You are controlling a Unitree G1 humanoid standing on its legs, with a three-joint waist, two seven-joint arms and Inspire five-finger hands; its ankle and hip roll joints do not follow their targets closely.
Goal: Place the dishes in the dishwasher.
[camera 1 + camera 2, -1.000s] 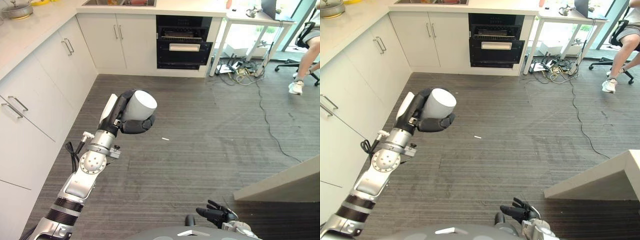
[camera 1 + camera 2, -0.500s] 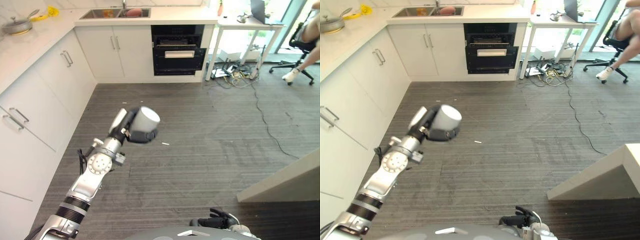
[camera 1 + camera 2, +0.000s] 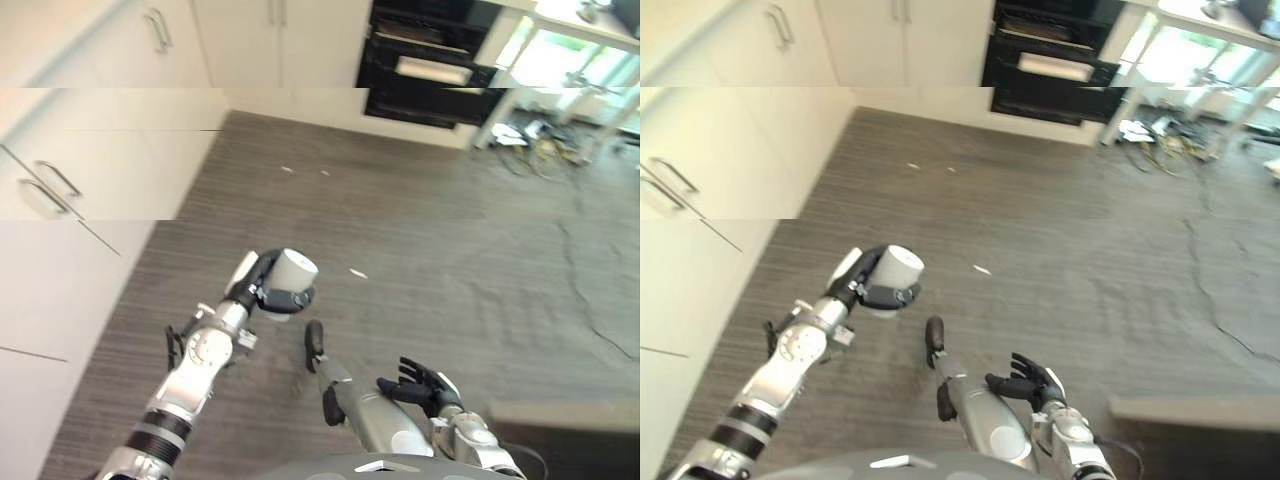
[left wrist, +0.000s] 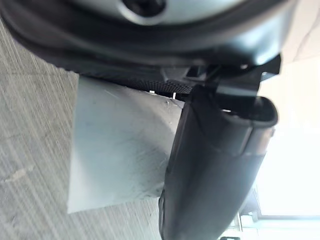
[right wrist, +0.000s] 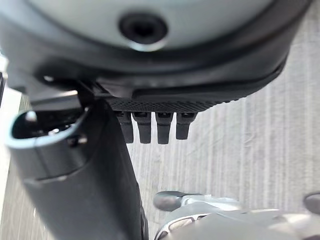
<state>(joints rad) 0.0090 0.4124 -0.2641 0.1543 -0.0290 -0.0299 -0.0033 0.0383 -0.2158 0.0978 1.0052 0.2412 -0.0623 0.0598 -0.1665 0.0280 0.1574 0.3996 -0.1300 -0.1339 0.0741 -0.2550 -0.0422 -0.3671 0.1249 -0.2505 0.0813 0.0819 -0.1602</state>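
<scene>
Over floor, near left: my left hand (image 3: 262, 290) clasps white cup (image 3: 290, 272); right hand (image 3: 425, 384) slack, fingers loose. Keep cup level, steady toward far dishwasher (image 3: 430, 70).

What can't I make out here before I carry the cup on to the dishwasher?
- Cup interior: its opening is turned from the eye views, and the left robot hand covers it in the left wrist view.
- Dishwasher racks: too small and dark in the eye views.
- Right robot hand: open, nothing held.
</scene>
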